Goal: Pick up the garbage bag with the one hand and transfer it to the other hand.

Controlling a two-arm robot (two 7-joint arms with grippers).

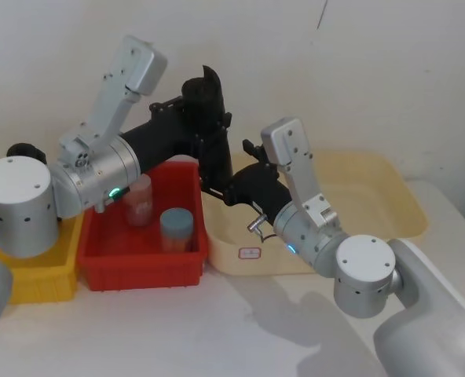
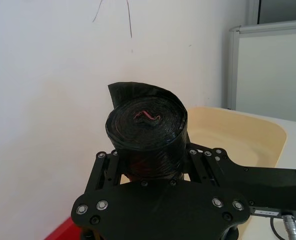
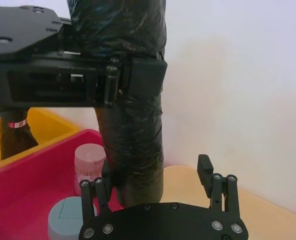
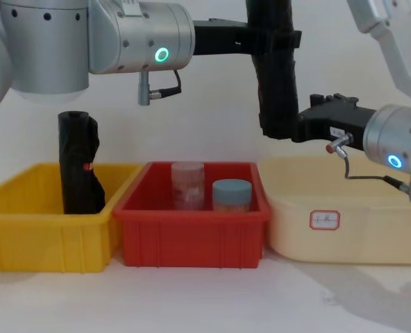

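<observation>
Tabletop point(image 4: 191, 298) is lying nearest, with three containers sitting in a row on it. Far left, the yellow bin point(image 4: 46, 243) is holding a lumpy black roll point(image 4: 77, 166), which is standing upright and showing a small red mark point(image 4: 87, 166). In the middle, the red bin point(image 4: 191, 243) is carrying two jars side by side: a pinkish clear jar point(image 4: 187, 184) and a shorter grey-lidded jar point(image 4: 231, 194). On the right, the cream tray point(image 4: 358, 236) is sitting right up against the red bin, with a label point(image 4: 323, 220) showing on its front wall.

Left gripper point(image 4: 275, 38), on the green-ring arm, is reaching across above the bins. Its jaws are clamping tight on the upper part of the garbage bag point(image 4: 276, 90). The bag is hanging upright in the air, well above the bins, over the join between red bin and cream tray.

Right gripper point(image 3: 155, 175), on the blue-ring arm, is sitting at the bag's lower end. Its jaws are standing spread wider than the roll, one on each side, gripping nothing. One finger is lying just beside the roll; I cannot tell if it is touching. The jars are standing below and left of the bag's foot.
</observation>
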